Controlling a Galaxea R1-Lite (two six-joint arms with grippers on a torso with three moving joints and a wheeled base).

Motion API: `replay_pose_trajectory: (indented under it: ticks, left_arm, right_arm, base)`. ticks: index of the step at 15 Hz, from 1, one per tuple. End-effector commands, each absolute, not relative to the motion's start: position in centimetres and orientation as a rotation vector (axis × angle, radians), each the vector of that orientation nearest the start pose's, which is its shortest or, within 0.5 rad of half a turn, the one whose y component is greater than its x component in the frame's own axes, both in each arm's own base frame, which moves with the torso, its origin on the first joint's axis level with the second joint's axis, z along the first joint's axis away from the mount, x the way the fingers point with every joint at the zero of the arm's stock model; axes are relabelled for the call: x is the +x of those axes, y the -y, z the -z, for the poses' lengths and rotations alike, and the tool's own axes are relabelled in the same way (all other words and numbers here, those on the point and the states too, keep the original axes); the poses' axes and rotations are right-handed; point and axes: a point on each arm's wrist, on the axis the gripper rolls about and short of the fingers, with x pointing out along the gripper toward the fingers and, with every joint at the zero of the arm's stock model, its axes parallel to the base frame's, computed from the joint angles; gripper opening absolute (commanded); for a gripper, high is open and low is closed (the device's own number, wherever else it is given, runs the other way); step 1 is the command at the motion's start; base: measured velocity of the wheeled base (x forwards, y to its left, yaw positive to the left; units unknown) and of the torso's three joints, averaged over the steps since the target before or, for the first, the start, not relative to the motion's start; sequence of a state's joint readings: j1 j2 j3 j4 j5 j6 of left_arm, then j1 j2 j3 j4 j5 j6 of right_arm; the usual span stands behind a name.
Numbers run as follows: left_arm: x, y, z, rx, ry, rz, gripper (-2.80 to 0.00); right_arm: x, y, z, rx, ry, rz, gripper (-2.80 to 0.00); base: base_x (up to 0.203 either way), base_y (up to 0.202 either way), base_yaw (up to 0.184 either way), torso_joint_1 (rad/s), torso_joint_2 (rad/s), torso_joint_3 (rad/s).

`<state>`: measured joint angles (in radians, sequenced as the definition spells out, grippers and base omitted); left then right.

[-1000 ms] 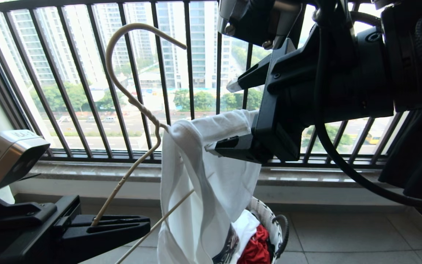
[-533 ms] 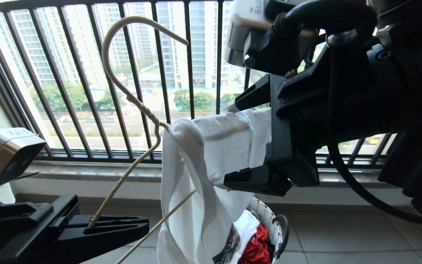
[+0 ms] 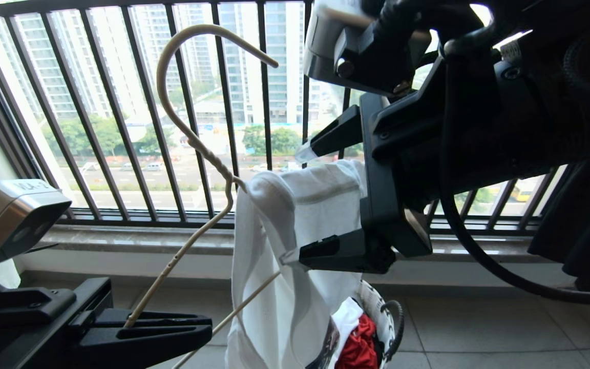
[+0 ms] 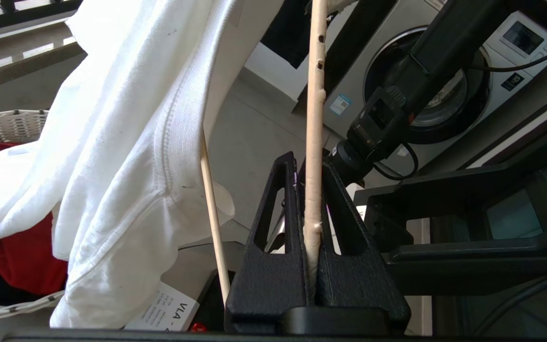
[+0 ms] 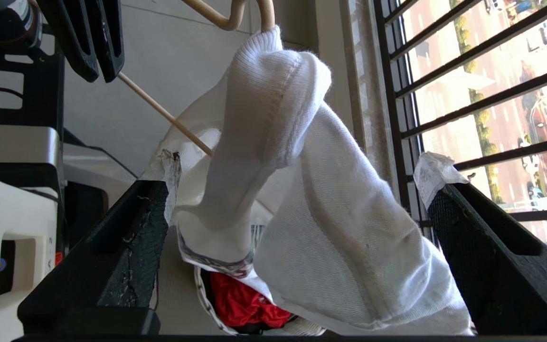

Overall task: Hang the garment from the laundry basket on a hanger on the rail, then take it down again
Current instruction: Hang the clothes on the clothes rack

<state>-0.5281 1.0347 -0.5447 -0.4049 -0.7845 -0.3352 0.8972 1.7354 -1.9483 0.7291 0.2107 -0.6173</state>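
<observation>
Left gripper [image 3: 192, 328]: low, near left, level, pinching hanger [image 3: 182, 251] arm. Right gripper [image 3: 302, 202]: raised, right, angled down, fingers spread around garment [image 3: 295, 246] draped on hanger.

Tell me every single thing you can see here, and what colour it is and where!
garment: one, white T-shirt, draped over the hanger's shoulder, hanging into the basket
hanger: one, cream wire, tilted, hook up in the air
laundry basket: one, white with black pattern, on the floor under the shirt
red cloth: one, red, inside the basket
balcony railing: one, black bars, behind everything
washing machine: one, grey, seen in the left wrist view
floor: grey tiles
left gripper: one, black, low on the left, shut on the hanger's lower end
right gripper: one, black, up on the right, open around the shirt's shoulder
</observation>
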Motion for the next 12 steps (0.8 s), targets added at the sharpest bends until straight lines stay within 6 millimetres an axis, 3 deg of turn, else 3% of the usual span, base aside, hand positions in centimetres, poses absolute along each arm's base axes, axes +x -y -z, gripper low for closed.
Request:
replay_pose_trajectory:
  ticks: [1, 10, 11, 12]
  left_arm:
    - [10.4, 7.9, -23.8, -0.296, -0.292, 1.292, -2.8]
    - [10.2, 7.8, -23.9, -0.295, -0.28, 1.293, -2.8]
    - [10.1, 7.8, -24.0, -0.294, -0.275, 1.294, -2.8]
    - [10.1, 7.7, -24.0, -0.294, -0.272, 1.294, -2.8]
  right_arm:
    - [18.7, -23.4, -35.1, -0.724, -0.182, -1.223, 0.0]
    - [20.6, -25.0, -34.0, -0.729, -0.144, -1.259, 0.0]
    - [20.6, -25.0, -33.9, -0.734, -0.144, -1.261, -2.8]
    - [20.7, -25.1, -33.8, -0.735, -0.148, -1.261, -2.8]
  base:
    - [0.0, 0.0, 0.0, 0.0, 0.0, 0.0]
    - [0.0, 0.0, 0.0, 0.0, 0.0, 0.0]
    - [0.0, 0.0, 0.0, 0.0, 0.0, 0.0]
    - [0.0, 0.0, 0.0, 0.0, 0.0, 0.0]
